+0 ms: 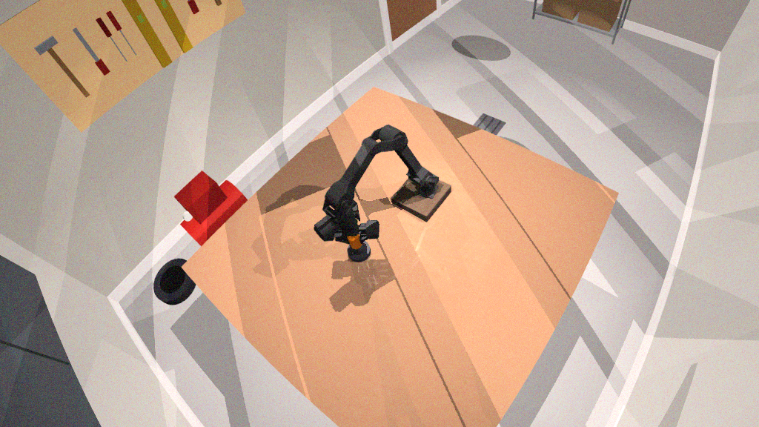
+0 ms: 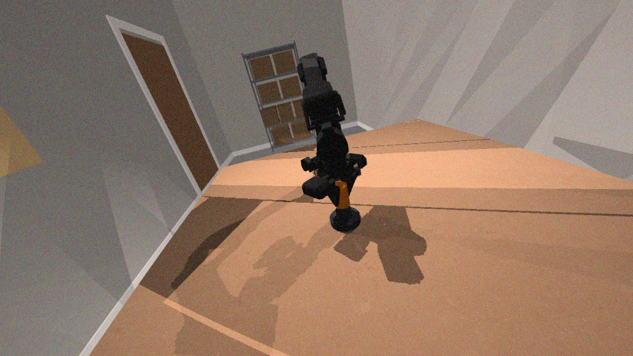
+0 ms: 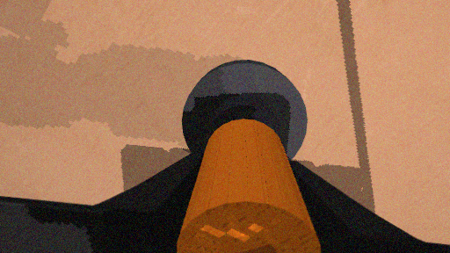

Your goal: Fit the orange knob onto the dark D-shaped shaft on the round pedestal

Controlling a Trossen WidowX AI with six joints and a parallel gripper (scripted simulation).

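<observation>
The orange knob stands about upright above the dark round pedestal. My gripper is shut on the knob, with one dark finger on each side of it. In the exterior view a short dark section shows between the knob's lower end and the pedestal's wide base, so the knob is not down on that base. The knob's lower end hides the top of the shaft. I cannot tell whether the shaft is inside the hole, or how the flat sides are turned.
The arm's square brown base plate lies on the orange-tan table, behind the pedestal in the exterior view. A red object and a dark ring are beyond the table's left edge in the top view. Shadows and stripes cross the table.
</observation>
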